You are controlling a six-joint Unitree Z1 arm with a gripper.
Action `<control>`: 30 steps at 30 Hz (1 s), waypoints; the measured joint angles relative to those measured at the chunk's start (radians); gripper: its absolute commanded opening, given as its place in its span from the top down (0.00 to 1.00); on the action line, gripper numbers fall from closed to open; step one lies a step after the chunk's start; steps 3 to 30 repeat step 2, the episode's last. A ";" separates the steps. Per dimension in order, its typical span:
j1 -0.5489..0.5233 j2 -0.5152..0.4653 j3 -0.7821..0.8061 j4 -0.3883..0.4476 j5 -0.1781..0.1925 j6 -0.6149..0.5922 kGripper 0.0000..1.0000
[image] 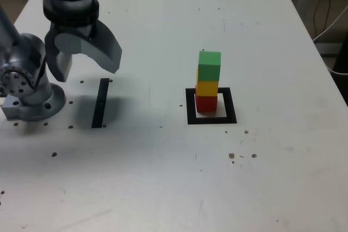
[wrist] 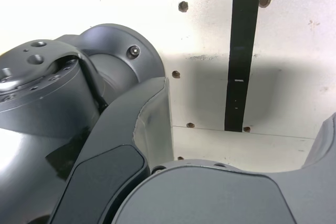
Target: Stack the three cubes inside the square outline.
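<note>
1. Pincer [image: 88, 74]: wide, nothing between its fingers; raised above the surface [image: 136, 177], near the black strip [image: 101, 103].
2. Target: green cube [image: 209, 66] on yellow cube [image: 207, 88] on red cube [image: 206, 104], inside the outline [image: 191, 108], toward its exterior-view left side. The stack lies to the exterior view's right of the pincer, well apart.
3. Next move: the stack appears complete; none toward it seems needed. Keep the pincer on its own side.
4. Limits: cubes absent from the wrist view; arm cut off and pincer blurred in the exterior view. Contact between red cube and tape cannot be confirmed.
</note>
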 measured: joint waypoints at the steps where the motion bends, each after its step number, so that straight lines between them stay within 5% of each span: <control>1: 0.000 0.000 0.000 -0.003 0.002 0.001 0.00; 30: -0.001 0.000 0.000 -0.004 0.005 0.003 0.00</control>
